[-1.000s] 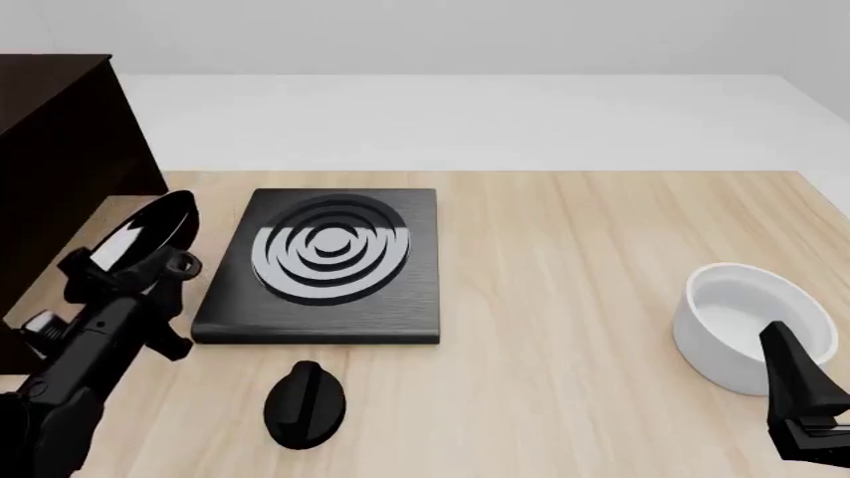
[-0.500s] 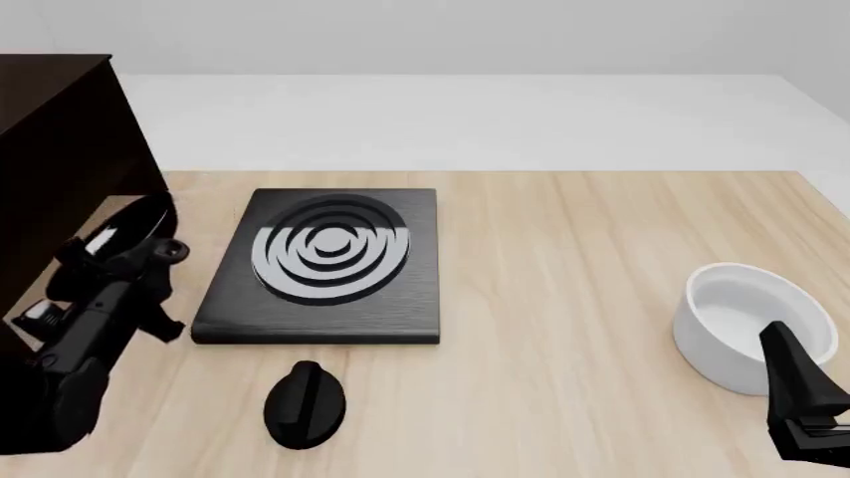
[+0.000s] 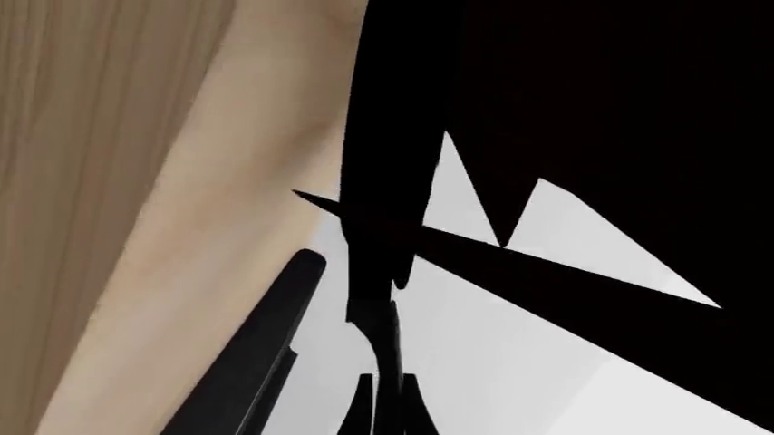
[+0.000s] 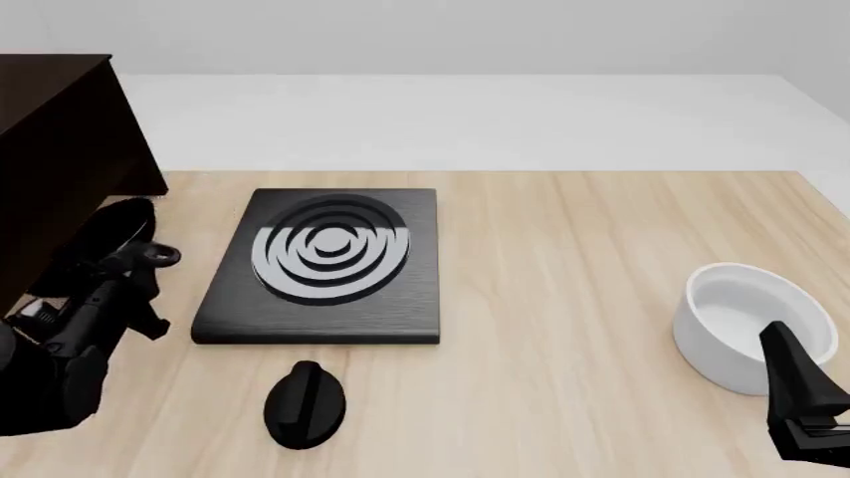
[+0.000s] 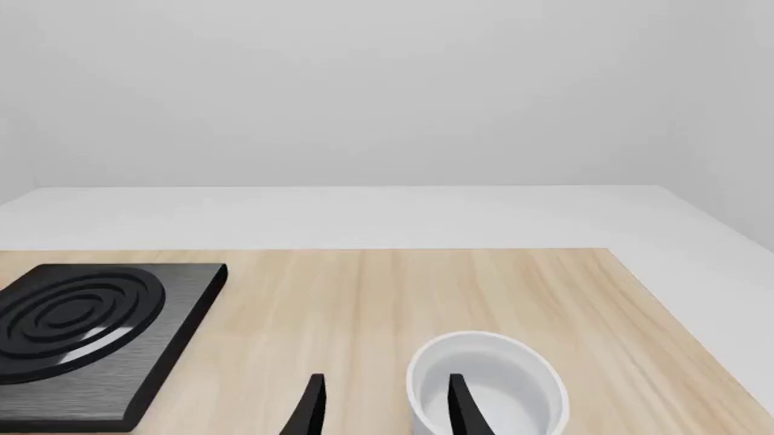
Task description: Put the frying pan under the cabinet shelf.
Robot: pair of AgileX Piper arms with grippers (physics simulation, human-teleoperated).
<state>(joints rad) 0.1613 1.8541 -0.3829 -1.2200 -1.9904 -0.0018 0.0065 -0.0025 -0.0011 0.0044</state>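
The left gripper (image 4: 113,261) carries the frying pan (image 4: 122,225) at the mouth of the dark cabinet shelf (image 4: 60,159) on the table's (image 4: 598,259) left edge, the pan tilted steeply with its pale inside facing out and its far rim just beside the cabinet's front board. The gripper looks clamped on the pan's handle, though the left wrist view, crowded by black shapes, does not show the contact plainly. Off to the right, the right gripper (image 5: 381,403) hangs idle with its fingers apart, close in front of the white bowl (image 4: 746,321). The risk now appears to lie in the tilt: a pan held this steeply could catch its rim on the cabinet's board and twist in the grasp or slip free. Let go too soon, it might land on edge and roll out instead of settling flat under the shelf. The ringed black hob slab (image 4: 325,264) and the black knob (image 4: 306,400) sit well clear.
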